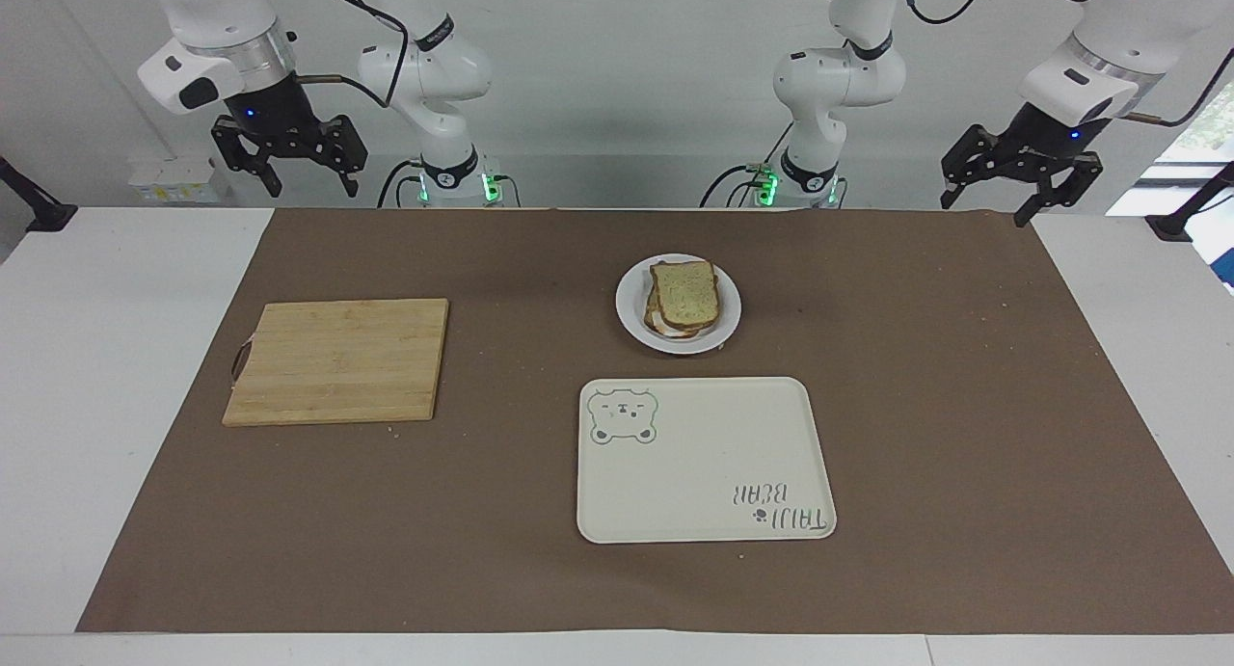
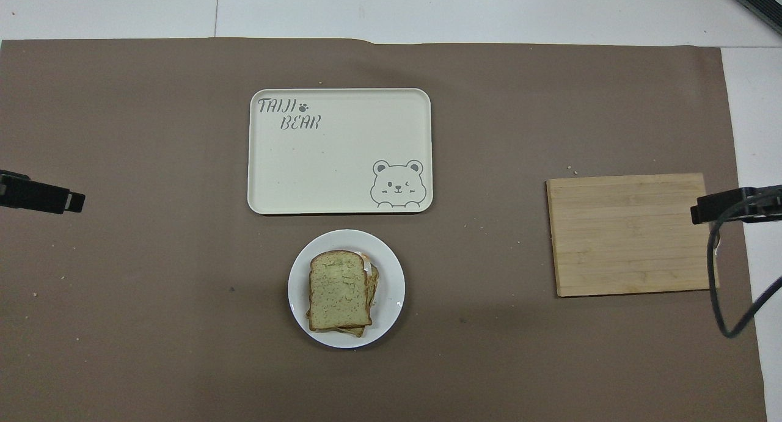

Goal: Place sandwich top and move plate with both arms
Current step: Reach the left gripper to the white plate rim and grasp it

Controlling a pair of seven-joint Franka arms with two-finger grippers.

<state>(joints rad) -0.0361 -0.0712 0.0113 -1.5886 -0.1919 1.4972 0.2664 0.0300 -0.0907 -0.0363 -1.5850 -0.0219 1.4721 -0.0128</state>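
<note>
— Where are my arms?
— Both raised. Left pincer (image 1: 995, 194) hangs open, tilted, at its own end of the bench; right pincer (image 1: 289, 170) likewise, open, apparently holding nothing.

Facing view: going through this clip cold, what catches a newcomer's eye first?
The sandwich top sits on the stack on the plate, mid-table, nearer to the robots than the bear tray. A bare cutting board lies toward the right arm's end. The left gripper and right gripper hang open and empty above the robots' edge of the table.
</note>
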